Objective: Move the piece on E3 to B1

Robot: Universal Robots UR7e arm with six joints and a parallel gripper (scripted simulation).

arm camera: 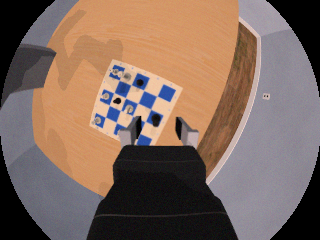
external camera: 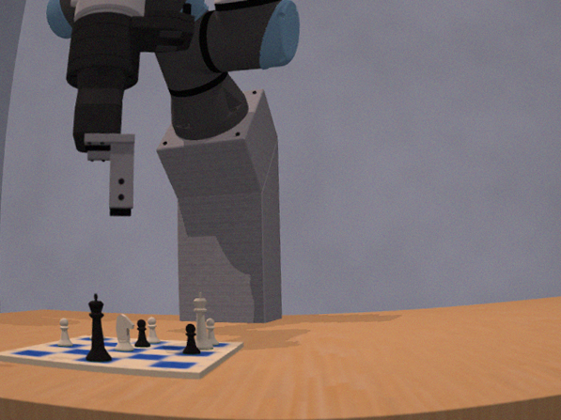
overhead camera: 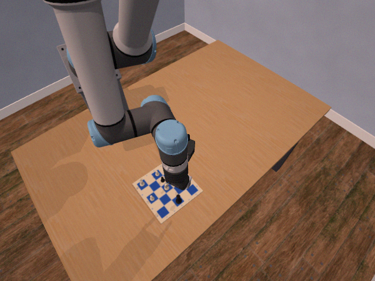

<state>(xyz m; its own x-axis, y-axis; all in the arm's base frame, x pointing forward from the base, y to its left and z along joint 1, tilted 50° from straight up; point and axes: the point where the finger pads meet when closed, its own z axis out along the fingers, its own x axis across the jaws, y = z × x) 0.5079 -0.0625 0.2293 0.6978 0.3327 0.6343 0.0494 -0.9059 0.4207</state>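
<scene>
A small blue and white chessboard lies on the wooden table; it also shows in the exterior view and in the wrist view. On it stand a tall black king, a white knight, two black pawns, a tall white piece and white pawns. The edge letters are too small to read. My gripper is open and empty, high above the board's near side. In the wrist view a black piece shows far below, between the fingertips.
The arm's grey pedestal stands behind the board. The table's edge runs close to the board on the right, with wooden floor beyond. My arm reaches over the table from the back left.
</scene>
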